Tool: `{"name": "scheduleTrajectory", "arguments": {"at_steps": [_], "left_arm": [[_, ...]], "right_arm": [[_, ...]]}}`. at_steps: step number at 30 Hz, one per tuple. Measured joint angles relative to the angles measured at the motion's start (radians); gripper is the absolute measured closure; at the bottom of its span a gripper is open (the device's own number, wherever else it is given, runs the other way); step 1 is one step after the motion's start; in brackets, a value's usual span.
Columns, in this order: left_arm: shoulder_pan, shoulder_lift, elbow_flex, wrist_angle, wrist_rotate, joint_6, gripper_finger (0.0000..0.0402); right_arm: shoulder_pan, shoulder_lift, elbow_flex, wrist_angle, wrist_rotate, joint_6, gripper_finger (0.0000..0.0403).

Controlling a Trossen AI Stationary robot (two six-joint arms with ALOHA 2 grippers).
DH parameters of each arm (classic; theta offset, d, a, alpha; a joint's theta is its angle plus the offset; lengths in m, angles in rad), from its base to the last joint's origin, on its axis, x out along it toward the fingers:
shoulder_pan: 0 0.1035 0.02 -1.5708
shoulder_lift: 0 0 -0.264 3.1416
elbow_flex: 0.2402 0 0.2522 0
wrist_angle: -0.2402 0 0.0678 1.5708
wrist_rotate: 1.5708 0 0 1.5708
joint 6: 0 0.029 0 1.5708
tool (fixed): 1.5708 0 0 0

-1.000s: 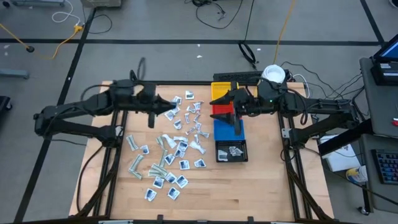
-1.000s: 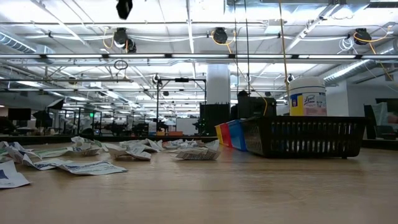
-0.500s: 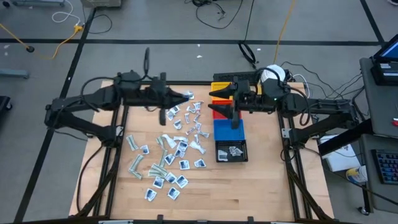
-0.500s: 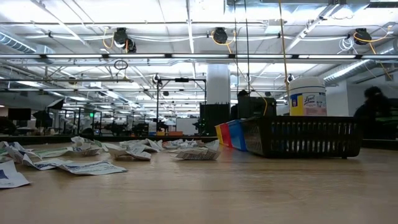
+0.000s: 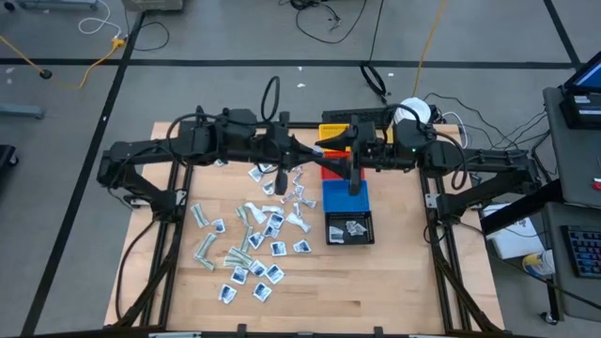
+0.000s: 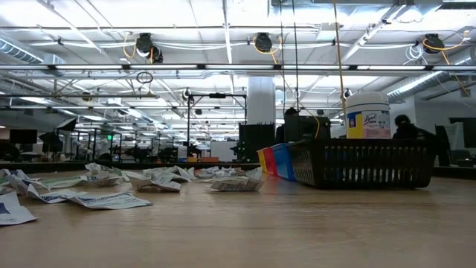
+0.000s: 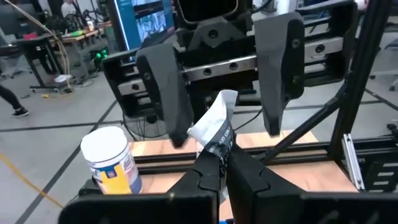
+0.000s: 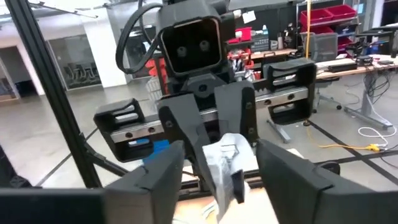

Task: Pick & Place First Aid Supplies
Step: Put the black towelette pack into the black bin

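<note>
Wooden bench (image 5: 376, 272) from above: scattered first aid packets (image 5: 249, 239) cover its left half, while yellow (image 5: 331, 134), red (image 5: 331, 167), blue (image 5: 340, 195) and black bins (image 5: 349, 228) line up on the right, a few packets lying in the black one. Both arms meet mid-air above the red bin. Down at bench level, packets (image 6: 104, 199) litter the left, the black bin (image 6: 361, 164) sits right with the white jar (image 6: 367, 115) behind it. Left wrist view: the left tool (image 7: 224, 155) is clamped tight on a white packet (image 7: 214, 124), raised between the right tool's spread fingers (image 7: 280, 62). Right wrist view: the right tool (image 8: 214, 165) stands open around that same packet (image 8: 225, 155), pinched by the left tool (image 8: 214, 124) opposite.
</note>
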Motion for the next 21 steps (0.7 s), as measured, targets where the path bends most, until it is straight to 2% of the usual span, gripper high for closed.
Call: {"name": "scheduleTrajectory", "arguments": {"at_steps": [2, 5, 7, 11, 15, 21], "left_arm": [[0.0, 0.0, 0.0, -0.01, 0.0, -0.001, 0.0394], [-0.001, 0.0, 0.0, -0.008, -0.004, -0.003, 0.0394], [0.0, 0.0, 0.0, -0.004, -0.004, -0.023, 0.0388], [0.0, -0.003, 0.0, -0.011, -0.004, -0.093, 0.034], [0.009, -0.038, 0.0, -0.103, 0.017, -0.178, 0.0272], [0.034, -0.121, -0.002, -0.287, 0.055, -0.251, 0.0182]], "right_arm": [[0.0, 0.0, 0.0, 0.001, -0.009, 0.0, 0.0267], [0.0, 0.0, 0.0, 0.003, -0.01, -0.005, 0.0357], [0.0, -0.001, 0.0, 0.004, -0.009, -0.015, 0.0388], [0.0, -0.001, 0.001, -0.013, -0.02, -0.005, 0.0399], [0.0, -0.02, 0.002, -0.1, -0.048, -0.001, 0.0401], [0.008, -0.03, 0.113, -0.44, -0.099, 0.011, 0.0402]]}}
